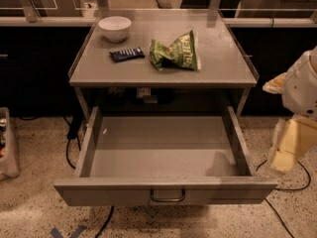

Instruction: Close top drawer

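Camera view. Looks down from the front on a grey metal cabinet (223,66) standing on a speckled floor (29,207). Finds the top drawer (163,155) pulled far out toward the camera, wide and shallow, bare grey bottom in plain sight, a shadow in its right front corner. Shows 1 small dark wire handle (167,196) at the centre of the front panel, low in the view. Puts 3 things on the cabinet top: a white bowl (115,28) at the back left, a dark snack bar (127,54) just in front of it, and a crumpled green chip bag (176,52) near the middle, right of the bar and apart from it. Places the gripper (286,148) at the right edge, pale cream and white, blurred, outside the drawer's right wall and well apart from the handle. Has its fingers spread. Catches black cables (72,133) on the floor by the cabinet's left leg and more at the lower right, plus a blue tape mark (64,231) at the bottom edge.
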{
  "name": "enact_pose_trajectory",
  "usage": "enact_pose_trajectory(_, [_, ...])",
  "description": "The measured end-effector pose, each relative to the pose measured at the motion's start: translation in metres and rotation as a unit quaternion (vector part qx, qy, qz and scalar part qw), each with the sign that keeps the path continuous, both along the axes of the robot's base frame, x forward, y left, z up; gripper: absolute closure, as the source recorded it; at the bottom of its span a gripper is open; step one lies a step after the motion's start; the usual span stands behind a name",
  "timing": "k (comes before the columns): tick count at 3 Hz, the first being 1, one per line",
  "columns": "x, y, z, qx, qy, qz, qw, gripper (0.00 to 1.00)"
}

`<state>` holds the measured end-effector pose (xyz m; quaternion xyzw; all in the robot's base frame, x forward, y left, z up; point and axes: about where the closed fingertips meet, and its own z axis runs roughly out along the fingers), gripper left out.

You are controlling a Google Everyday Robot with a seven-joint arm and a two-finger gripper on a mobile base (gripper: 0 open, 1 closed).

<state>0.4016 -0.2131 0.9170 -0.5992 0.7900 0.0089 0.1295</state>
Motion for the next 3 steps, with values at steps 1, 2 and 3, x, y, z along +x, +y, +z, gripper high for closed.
enact_pose_trajectory(1, [-0.010, 0.006, -0.030, 0.011, 0.022, 0.012, 0.9996, 0.00])
enact_pose_trajectory(2, [-0.019, 0.013, -0.053, 0.019, 0.042, 0.024, 0.9987, 0.00])
enact_pose_trajectory(3, [-0.028, 0.013, -0.054, 0.015, 0.044, 0.030, 0.9985, 0.00])
